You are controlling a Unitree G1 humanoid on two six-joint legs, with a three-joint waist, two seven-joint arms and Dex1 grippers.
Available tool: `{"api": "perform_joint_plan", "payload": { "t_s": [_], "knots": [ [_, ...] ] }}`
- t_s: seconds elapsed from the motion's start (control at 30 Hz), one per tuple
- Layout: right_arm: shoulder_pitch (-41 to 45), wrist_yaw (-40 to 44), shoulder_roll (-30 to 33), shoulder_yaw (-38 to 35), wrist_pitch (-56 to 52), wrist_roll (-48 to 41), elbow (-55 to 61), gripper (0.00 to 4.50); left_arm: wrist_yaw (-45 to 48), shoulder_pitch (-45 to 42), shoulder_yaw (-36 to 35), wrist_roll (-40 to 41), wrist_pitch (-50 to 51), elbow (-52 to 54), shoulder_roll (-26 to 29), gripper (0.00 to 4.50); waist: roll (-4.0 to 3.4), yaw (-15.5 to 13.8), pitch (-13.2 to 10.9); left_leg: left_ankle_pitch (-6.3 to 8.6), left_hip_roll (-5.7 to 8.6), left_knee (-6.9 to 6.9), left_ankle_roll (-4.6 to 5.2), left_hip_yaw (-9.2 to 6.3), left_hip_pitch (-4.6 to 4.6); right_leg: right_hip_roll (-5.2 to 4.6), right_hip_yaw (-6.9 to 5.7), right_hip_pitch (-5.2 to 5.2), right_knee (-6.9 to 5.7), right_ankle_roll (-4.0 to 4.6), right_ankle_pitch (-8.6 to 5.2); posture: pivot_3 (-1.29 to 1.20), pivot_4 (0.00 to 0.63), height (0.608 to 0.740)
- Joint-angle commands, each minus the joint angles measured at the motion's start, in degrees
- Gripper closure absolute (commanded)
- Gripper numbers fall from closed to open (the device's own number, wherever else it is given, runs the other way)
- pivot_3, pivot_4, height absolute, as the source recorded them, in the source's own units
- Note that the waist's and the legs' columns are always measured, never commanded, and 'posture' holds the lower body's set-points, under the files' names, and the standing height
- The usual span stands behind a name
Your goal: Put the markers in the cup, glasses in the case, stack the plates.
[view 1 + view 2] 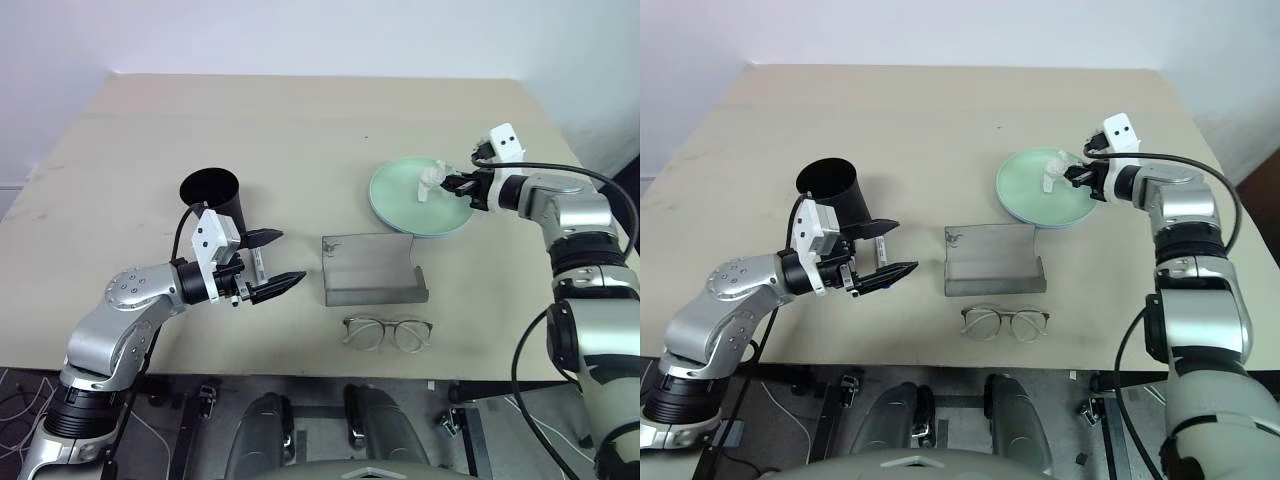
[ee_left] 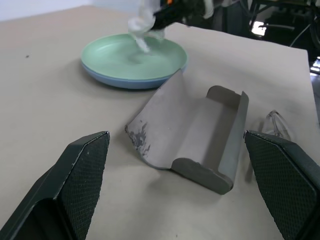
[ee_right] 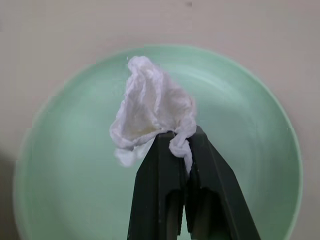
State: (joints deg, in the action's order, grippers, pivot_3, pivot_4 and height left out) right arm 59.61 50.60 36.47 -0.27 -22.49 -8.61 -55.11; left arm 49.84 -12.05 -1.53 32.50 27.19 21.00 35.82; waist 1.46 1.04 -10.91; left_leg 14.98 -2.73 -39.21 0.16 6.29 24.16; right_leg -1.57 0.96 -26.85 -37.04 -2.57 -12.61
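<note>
I had the right pincer (image 3: 181,137) clamped on the tissue (image 3: 150,112) above the stacked plates (image 1: 395,190); left pincer (image 1: 272,261) gaped beside the cup (image 1: 212,195) (case (image 1: 372,270) open, glasses (image 1: 387,333) on bench (image 1: 300,130)).

Silver arms, black cables, black-fingered end effectors
</note>
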Motion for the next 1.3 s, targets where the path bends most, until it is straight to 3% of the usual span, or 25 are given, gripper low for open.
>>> {"api": "perform_joint_plan", "payload": {
  "t_s": [0.03,0.3,0.5,0.67,0.87,1.07,1.3],
  "knots": [
    [3.71,0.83,-0.31,-0.53,2.59,1.13,-3.09,3.49,-0.45,-0.01,-1.64,0.62,-0.09,2.61,0.57,0.0,0.0,0.03,0.0,0.0,0.0,0.0,0.0,-0.02,0.03,0.0,-0.02,-0.02,0.0,-0.01,0.0,0.0,0.15,0.701],
    [4.34,4.24,0.84,-0.56,6.88,2.72,-2.28,0.87,-1.52,0.52,-1.39,0.63,0.25,3.5,0.45,0.0,-0.01,0.09,0.0,0.0,0.0,-0.01,0.0,0.0,0.08,0.01,-0.01,-0.08,-0.04,-0.02,0.01,0.0,0.15,0.701],
    [2.11,12.78,4.17,-1.34,4.36,0.36,5.81,0.87,-1.81,0.57,-1.39,0.75,0.5,3.72,0.37,0.0,-0.02,-0.01,-0.01,0.0,0.0,-0.01,0.0,0.0,0.09,0.0,-0.02,-0.08,-0.03,-0.02,0.01,0.0,0.15,0.701],
    [-6.25,28.18,8.08,0.66,-13.16,-9.07,28.3,0.87,-1.73,-0.18,-1.55,1.88,1.57,3.95,0.33,0.0,-0.02,-0.14,-0.01,0.0,-0.05,-0.01,0.0,-0.05,0.07,0.02,-0.04,-0.08,-0.06,-0.09,0.04,0.0,0.15,0.701],
    [-12.05,36.48,13.61,5.41,-26.66,-15.72,46.7,0.87,-0.45,0.41,-1.36,0.66,1.12,2.65,1.58,0.0,-0.03,-0.11,-0.01,0.0,-0.05,-0.06,0.0,-0.05,0.03,-0.01,-0.06,-0.06,-0.1,0.0,0.0,0.0,0.15,0.701],
    [-17.59,41.29,17.61,12.66,-34.9,-21.24,61.6,0.87,0.06,0.54,-0.58,0.25,0.52,2.12,1.24,0.0,-0.02,-0.22,0.0,0.01,-0.05,-0.06,-0.01,-0.07,0.0,-0.05,-0.07,-0.04,-0.07,0.02,-0.02,0.0,0.15,0.701],
    [-20.12,40.32,17.44,19.47,-36.3,-21.42,66.22,0.87,0.18,1.14,-0.05,-0.24,-0.06,2.28,0.97,0.0,-0.01,-0.22,0.0,0.01,-0.04,-0.07,-0.01,-0.07,0.0,-0.06,-0.08,-0.04,-0.06,0.02,-0.01,0.0,0.15,0.701]
  ]
}}
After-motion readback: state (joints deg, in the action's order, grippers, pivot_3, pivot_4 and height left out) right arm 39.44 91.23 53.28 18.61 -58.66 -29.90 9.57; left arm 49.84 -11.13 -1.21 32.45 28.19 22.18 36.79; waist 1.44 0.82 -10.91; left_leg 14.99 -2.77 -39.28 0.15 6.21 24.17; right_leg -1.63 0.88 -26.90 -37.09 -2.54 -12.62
